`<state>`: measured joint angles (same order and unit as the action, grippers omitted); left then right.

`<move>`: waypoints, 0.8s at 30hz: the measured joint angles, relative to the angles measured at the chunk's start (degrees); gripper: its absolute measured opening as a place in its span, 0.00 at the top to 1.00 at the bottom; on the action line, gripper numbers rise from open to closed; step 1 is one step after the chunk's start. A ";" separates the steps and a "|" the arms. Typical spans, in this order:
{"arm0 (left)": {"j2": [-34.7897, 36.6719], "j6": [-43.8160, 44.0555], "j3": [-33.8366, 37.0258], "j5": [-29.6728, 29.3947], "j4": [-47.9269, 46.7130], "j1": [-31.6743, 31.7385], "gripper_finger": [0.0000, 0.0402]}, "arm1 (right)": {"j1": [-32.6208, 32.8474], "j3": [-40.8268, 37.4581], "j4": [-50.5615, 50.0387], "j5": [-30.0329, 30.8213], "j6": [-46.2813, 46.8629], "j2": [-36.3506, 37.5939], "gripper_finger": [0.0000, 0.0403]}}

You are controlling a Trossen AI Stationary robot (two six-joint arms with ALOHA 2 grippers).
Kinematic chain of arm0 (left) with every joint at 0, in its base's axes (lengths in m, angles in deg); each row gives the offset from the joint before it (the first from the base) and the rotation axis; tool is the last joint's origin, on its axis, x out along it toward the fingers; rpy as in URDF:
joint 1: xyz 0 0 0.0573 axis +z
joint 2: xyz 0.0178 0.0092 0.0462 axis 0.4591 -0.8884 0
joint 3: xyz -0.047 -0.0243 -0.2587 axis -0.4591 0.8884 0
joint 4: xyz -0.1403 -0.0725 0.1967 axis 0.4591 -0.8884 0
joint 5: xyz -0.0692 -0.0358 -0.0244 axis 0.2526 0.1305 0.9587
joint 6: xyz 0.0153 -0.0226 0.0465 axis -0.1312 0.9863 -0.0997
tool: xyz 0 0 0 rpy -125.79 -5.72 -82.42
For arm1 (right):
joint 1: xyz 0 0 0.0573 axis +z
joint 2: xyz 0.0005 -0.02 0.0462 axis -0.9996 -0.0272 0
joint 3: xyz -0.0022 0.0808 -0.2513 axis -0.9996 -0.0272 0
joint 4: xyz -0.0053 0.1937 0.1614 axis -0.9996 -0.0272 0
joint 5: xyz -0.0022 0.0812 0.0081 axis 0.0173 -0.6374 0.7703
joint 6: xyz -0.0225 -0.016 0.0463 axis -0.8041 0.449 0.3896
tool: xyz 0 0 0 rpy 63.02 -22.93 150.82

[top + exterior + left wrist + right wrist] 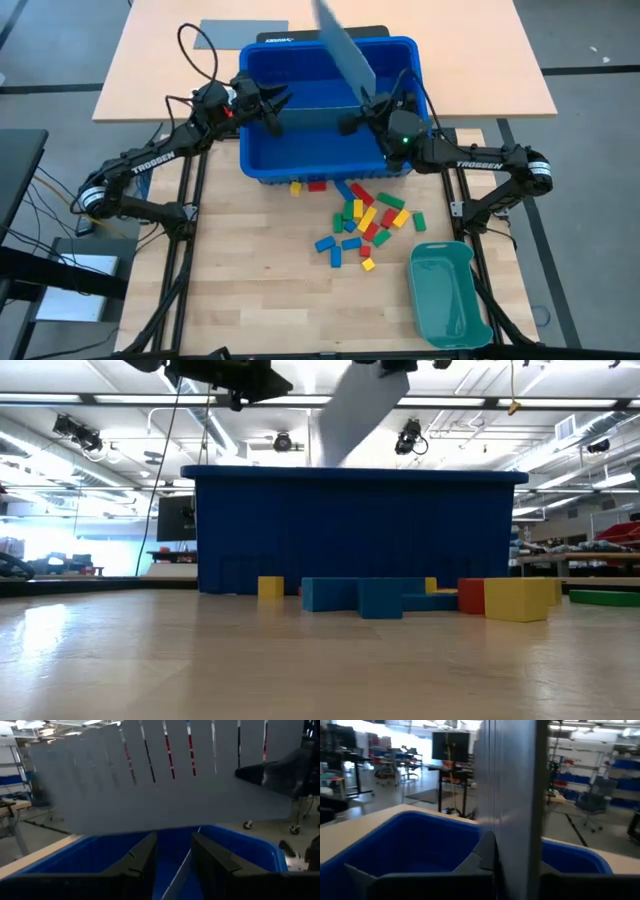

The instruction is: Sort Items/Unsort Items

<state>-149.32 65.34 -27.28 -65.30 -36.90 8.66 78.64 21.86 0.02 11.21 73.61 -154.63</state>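
While blocks (362,222) lie apart, right fingers (362,106) clench divider (345,52); left fingers (272,112) released.

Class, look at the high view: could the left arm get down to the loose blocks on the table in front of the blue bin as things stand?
Probably yes. The left gripper hangs open and empty over the blue bin, and nothing covers the blocks.

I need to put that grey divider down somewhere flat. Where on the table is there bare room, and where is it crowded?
Free: the wooden table between the left arm and the teal tray, nearer than the blocks. The tan board left of the blue bin is bare too. Crowded: right below the bin, where blocks lie scattered.
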 joint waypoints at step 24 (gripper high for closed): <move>7.23 -2.99 -0.02 -3.71 -5.31 0.00 0.68 | 6.15 -0.05 20.86 16.02 1.49 -12.23 1.00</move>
<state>-142.09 62.35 -27.29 -69.02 -42.21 8.66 84.79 21.81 20.88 27.23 75.11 -166.87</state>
